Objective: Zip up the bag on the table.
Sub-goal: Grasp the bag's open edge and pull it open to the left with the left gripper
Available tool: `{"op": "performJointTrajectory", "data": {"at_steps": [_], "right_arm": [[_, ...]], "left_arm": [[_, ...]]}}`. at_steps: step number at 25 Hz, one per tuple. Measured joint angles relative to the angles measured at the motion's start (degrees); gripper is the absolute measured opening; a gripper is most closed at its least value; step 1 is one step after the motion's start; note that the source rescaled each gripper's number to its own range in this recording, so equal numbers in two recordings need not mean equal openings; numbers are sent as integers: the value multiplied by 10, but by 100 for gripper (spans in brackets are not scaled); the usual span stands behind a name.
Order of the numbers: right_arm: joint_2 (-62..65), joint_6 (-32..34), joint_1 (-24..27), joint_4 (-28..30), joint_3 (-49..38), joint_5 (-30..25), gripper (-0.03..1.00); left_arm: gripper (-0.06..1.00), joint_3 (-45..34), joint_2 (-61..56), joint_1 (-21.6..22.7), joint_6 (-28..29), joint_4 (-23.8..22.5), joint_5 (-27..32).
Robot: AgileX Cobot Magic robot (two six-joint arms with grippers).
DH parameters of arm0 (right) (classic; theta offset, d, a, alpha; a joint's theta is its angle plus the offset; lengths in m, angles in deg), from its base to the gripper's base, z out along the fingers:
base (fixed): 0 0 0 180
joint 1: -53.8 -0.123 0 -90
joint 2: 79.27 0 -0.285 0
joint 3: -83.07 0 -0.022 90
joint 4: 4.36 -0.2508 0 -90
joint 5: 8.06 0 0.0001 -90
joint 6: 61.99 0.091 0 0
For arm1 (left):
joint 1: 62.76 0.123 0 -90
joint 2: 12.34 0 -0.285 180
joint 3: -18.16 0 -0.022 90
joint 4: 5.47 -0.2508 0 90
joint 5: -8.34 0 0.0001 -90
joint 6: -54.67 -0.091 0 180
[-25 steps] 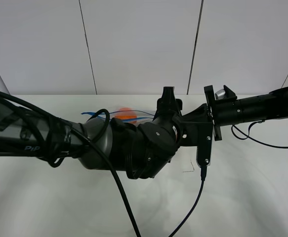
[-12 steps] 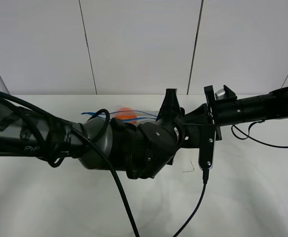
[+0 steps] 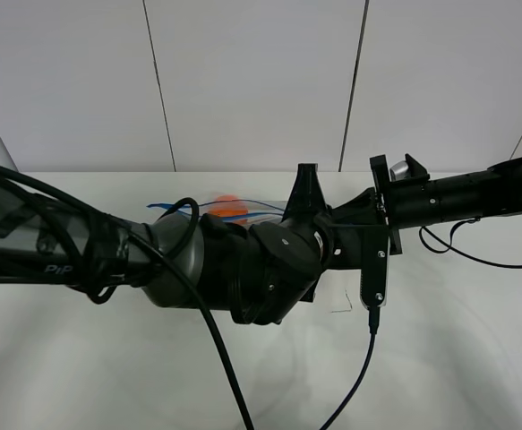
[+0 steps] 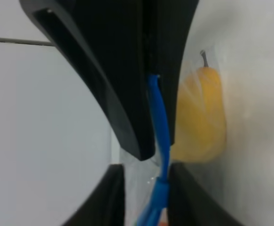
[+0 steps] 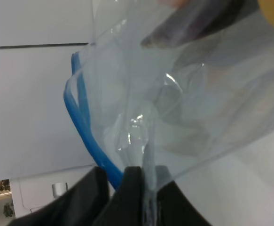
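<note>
The clear bag (image 3: 209, 210) lies on the white table (image 3: 457, 349), mostly hidden behind my arms; its blue zipper strip (image 3: 165, 207) and the orange (image 3: 230, 209) show. In the left wrist view my left gripper (image 4: 147, 200) is closing around the blue strip (image 4: 159, 127), with a yellow fruit (image 4: 200, 117) beside it. Another pair of black fingers (image 4: 127, 70) clamps the strip just beyond. In the right wrist view my right gripper (image 5: 120, 193) is shut on the bag's crinkly edge (image 5: 174, 103) at the blue strip (image 5: 80, 122). The strip's two halves are apart there.
Both arms meet over the table's middle and cover most of the bag. A black cable (image 3: 355, 381) hangs from the left wrist over the front of the table. A panelled white wall (image 3: 252, 81) stands behind.
The left wrist and its cable have shifted slightly right and toward the front. The black finger standing up at the middle has shifted a little. The bag stays where it was.
</note>
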Motion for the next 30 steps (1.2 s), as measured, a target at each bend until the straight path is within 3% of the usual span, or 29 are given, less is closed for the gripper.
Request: {"op": "performJointTrajectory", "data": {"at_steps": [7, 13, 21, 30], "right_arm": [[0, 0, 0, -2, 0, 0, 0], [0, -4, 0, -2, 0, 0, 0], [0, -13, 0, 4, 0, 0, 0], [0, -16, 14, 8, 0, 3, 0]], "left_arm": [[0, 0, 0, 0, 0, 5, -3], [0, 0, 0, 0, -11, 11, -5], [0, 2, 0, 6, -105, 61, -8], [0, 2, 0, 31, -115, 79, 20]]}}
